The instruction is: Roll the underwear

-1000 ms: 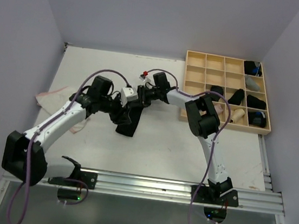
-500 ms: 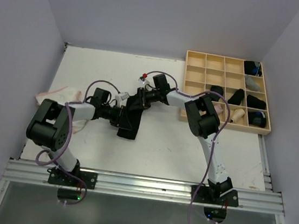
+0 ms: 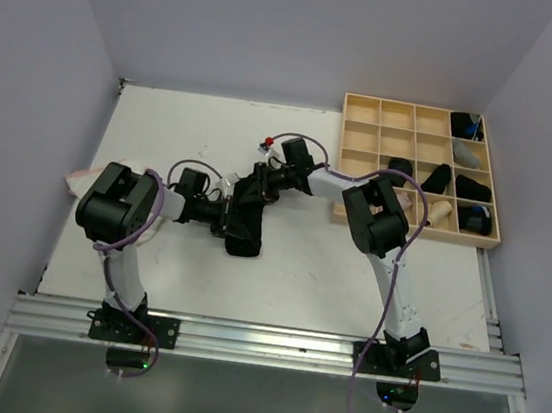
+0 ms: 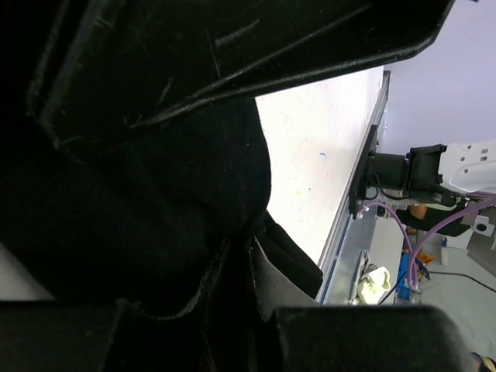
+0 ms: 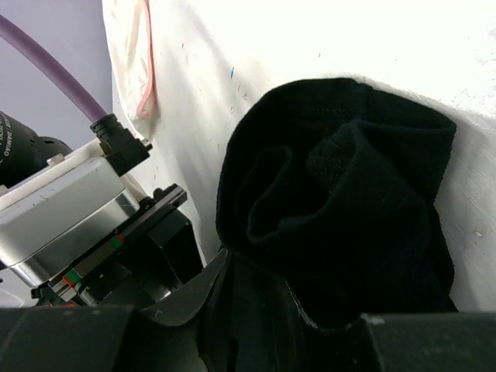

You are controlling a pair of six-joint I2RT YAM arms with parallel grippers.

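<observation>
A black underwear (image 3: pixel 243 221) lies bunched mid-table, held from two sides. My left gripper (image 3: pixel 222 217) comes at its left edge, and the left wrist view shows the black underwear (image 4: pixel 155 194) pinched in the left gripper (image 4: pixel 232 310). My right gripper (image 3: pixel 258 186) holds the top end; in the right wrist view the folded black underwear (image 5: pixel 349 194) bulges out of the shut right gripper (image 5: pixel 256 310). A whitish underwear with pink edging (image 3: pixel 86 180) lies flat at the table's left edge, and its edge shows again as the whitish underwear (image 5: pixel 132 62).
A pale wooden grid tray (image 3: pixel 361 136) stands at the back right with several rolled pieces (image 3: pixel 439 176) in its right-hand cells. The left arm's elbow (image 3: pixel 115 204) is folded close to the whitish cloth. A metal rail (image 3: pixel 269 342) runs along the near edge.
The left arm has folded back, its elbow rising beside the whitish cloth. The left jaws have closed on the black underwear's left edge. The right gripper has barely moved.
</observation>
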